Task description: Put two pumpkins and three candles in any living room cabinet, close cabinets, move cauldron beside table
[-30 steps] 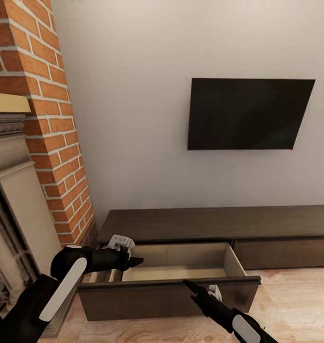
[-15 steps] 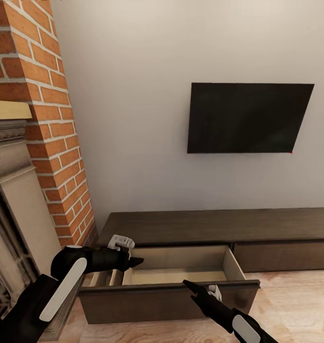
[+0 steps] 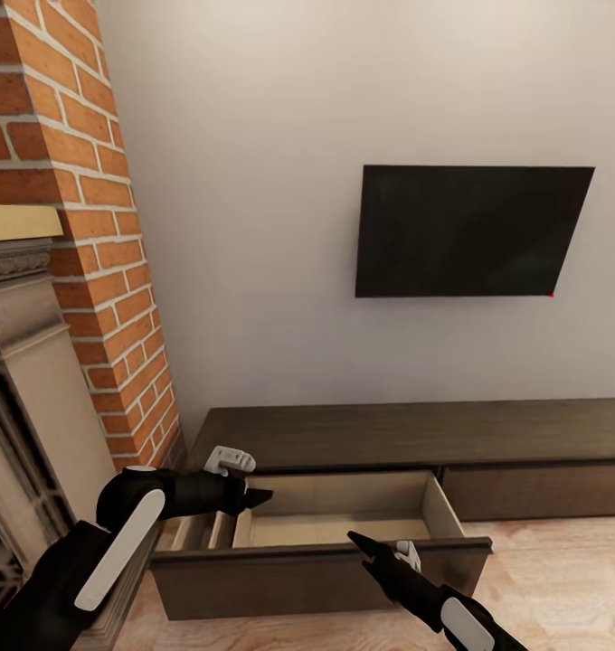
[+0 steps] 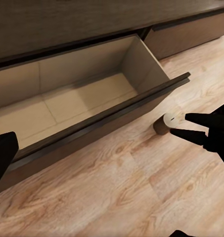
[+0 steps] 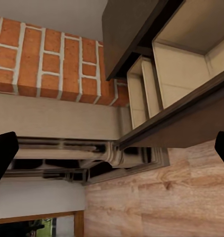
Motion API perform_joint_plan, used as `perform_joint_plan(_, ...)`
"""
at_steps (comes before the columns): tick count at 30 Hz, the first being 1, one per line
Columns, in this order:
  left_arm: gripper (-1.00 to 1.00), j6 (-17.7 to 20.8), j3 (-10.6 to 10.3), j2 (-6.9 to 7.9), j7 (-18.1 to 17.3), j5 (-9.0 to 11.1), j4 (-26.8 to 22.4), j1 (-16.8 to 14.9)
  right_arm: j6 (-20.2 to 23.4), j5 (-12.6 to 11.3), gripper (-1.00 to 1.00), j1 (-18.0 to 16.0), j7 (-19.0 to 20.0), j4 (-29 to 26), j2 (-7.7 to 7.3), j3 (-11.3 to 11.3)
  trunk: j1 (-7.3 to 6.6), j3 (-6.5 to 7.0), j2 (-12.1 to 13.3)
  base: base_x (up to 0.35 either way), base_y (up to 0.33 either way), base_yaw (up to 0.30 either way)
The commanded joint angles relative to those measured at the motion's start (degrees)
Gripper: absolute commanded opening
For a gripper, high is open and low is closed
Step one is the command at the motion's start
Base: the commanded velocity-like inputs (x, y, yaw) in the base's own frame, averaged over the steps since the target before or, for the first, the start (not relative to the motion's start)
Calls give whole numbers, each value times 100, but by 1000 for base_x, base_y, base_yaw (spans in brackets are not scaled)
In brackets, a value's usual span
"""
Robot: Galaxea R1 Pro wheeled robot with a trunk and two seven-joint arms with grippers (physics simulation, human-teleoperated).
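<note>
1. Head view: the long dark brown cabinet [image 3: 416,438] is running along the far wall under a black TV [image 3: 470,231], with one drawer [image 3: 321,565] standing pulled out toward the robot, its pale insides bare. A red brick chimney [image 3: 81,226] and an ornate fireplace [image 3: 18,389] are standing at the left. The left gripper [image 3: 253,495] is hovering over the drawer's left end; whether its fingers are spread I cannot tell from here. The right gripper [image 3: 357,542] is pointing at the drawer's near front edge, its spread also unclear here.

2. Left wrist view: the open drawer [image 4: 87,106] is showing its divided beige floor. A candle [image 4: 163,123], a short tan cylinder, is standing upright on the wood plank floor [image 4: 116,192] just beside the drawer's right front corner. The right gripper [image 4: 183,125] is reaching in from the right, its two dark fingers parted narrowly, tips close to the candle.

3. Right wrist view: this gripper's fingertips [image 5: 3,153] are sitting at opposite edges, spread wide, holding nothing. Beyond them, the drawer front [image 5: 186,118], brick and fireplace mantel are showing.
</note>
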Motion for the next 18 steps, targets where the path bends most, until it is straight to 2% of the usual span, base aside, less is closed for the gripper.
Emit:
perform_joint_plan(1, 100, 12, -2, 3, -59, -61, -3, -5, 30, -59, 100, -4, 4, 0, -5, 27, -23, 12, 38, 0, 0, 0)
perform_joint_plan(18, 100, 12, -2, 3, -59, -61, -3, -5, 30, -59, 100, -4, 13, 0, -5, 27, -396, 317, 720, 0, 0, 0)
